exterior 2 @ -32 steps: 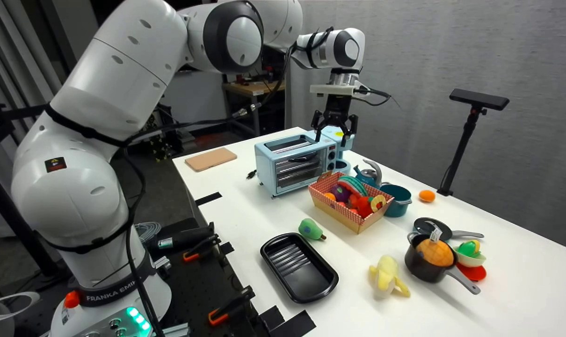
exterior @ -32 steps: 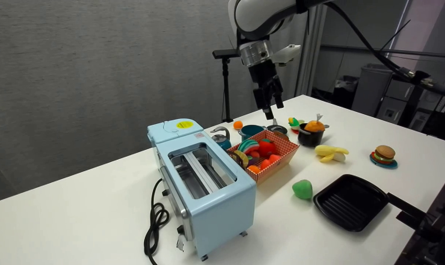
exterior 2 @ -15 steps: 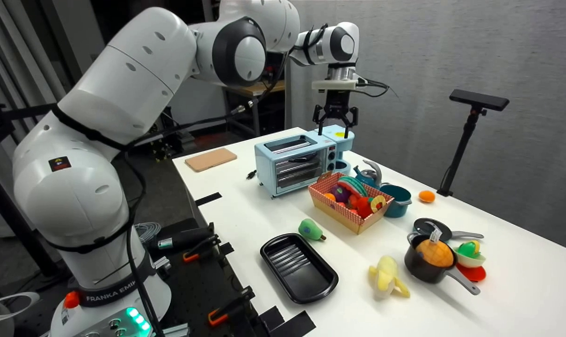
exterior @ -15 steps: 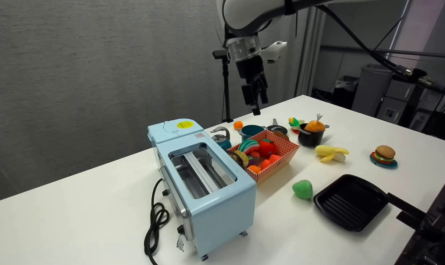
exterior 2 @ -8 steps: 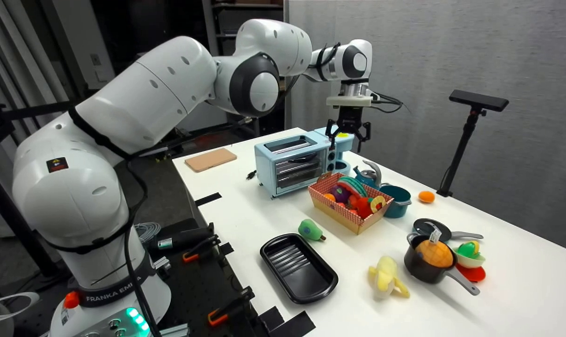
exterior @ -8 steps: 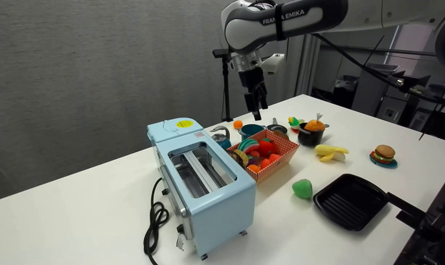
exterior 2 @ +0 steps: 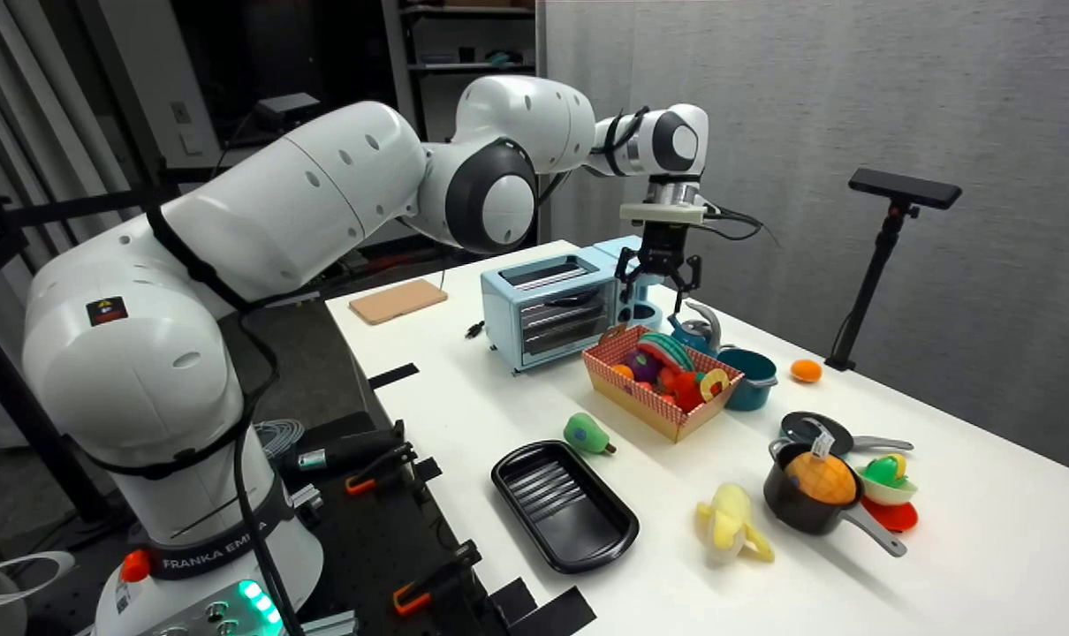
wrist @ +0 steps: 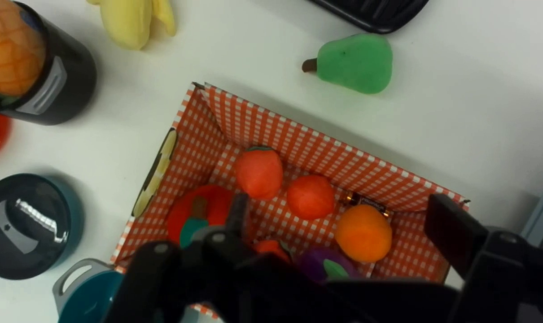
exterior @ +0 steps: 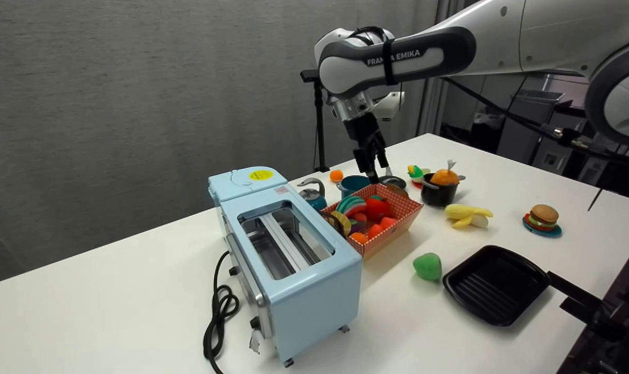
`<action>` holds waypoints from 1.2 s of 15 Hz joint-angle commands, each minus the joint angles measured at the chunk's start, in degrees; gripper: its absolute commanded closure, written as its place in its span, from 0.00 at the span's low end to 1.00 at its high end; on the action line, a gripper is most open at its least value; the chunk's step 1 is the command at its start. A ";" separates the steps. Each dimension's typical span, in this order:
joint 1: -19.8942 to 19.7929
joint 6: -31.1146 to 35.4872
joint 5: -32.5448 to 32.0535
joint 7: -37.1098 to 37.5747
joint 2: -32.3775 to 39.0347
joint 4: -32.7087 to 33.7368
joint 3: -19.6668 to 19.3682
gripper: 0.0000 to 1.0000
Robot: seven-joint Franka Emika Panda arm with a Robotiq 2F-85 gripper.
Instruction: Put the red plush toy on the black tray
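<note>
We judge this the approach to the pick: our gripper (wrist: 344, 219) hangs wide above the basket (wrist: 307, 152), where a red plush toy (wrist: 310, 197), perhaps ours among several, lies, so lowering comes next.

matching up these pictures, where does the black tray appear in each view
In an exterior view: black tray at lower right, green toy just left.
In an exterior view: black tray at lower middle, green toy near its upper end.
In the wrist view: black tray cut off by the top edge, right of centre, green toy below.
Shared landmark: green toy.
</note>
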 commanded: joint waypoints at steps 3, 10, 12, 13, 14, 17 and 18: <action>-0.16 -3.88 -0.50 -0.53 4.17 5.03 -1.83 0.00; 0.06 -4.27 0.00 0.73 2.68 1.34 -2.99 0.00; 0.08 -4.69 0.00 0.85 2.68 1.67 -3.11 0.00; 0.08 -4.69 0.00 0.87 2.68 1.71 -3.12 0.00; 0.09 -4.70 0.00 0.89 2.68 1.71 -3.13 0.00; 0.12 -2.58 -0.30 0.42 3.04 2.10 -3.17 0.00; 0.18 -0.46 -0.47 0.50 3.47 2.45 -3.25 0.00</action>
